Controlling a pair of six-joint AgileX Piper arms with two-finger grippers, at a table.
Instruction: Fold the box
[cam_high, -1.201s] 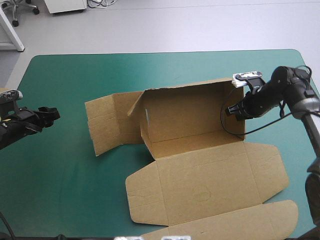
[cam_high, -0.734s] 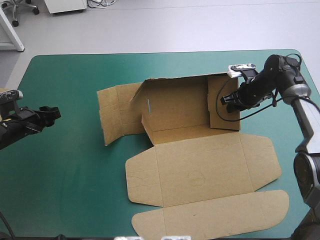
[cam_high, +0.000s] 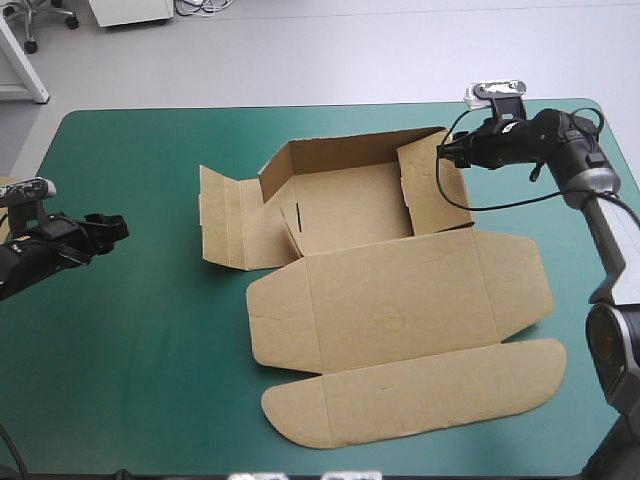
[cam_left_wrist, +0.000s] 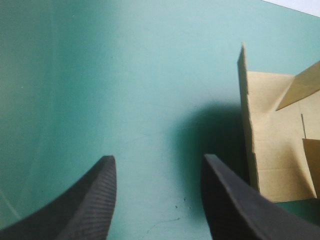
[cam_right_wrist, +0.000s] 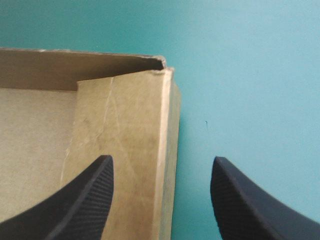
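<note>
Inspection of the worktop (cam_high: 140, 350), teal-green cover, taken from its near edge outward.

1. The box (cam_high: 400, 310) lies open between my two hands, toward my right hand's side. Its nearest part is the rounded tuck flap (cam_high: 420, 395), which lies flat. Beyond that is the lid (cam_high: 390, 290), also flat, with a tab at each end.

2. My left hand (cam_left_wrist: 158, 157) is well above the cover near the worktop's left edge. Its fingers (cam_left_wrist: 92, 202) are spread, with nothing between them but bare cover. It is well apart from the box, which sits ahead of it and to one side.

3. The left flap (cam_high: 225, 220) is the part of the box closest to my left hand. It is splayed outward, and its outer edge is tilted up off the cover.

4. The tray lies beyond the lid. Its floor (cam_high: 345, 205) is down, the back wall (cam_high: 350, 150) is raised and the right wall (cam_high: 435, 195) is raised. A narrow inner tab (cam_high: 290, 228) stands tilted at the left side.

5. My right hand (cam_right_wrist: 162, 158) is at the tray's far right corner, where the right wall meets the back wall. Its fingers are spread and grip nothing. The wall's top edge runs between them. One finger is over the wall's inner face and the other is over bare cover outside the box. I cannot tell whether either finger touches the board.
</note>
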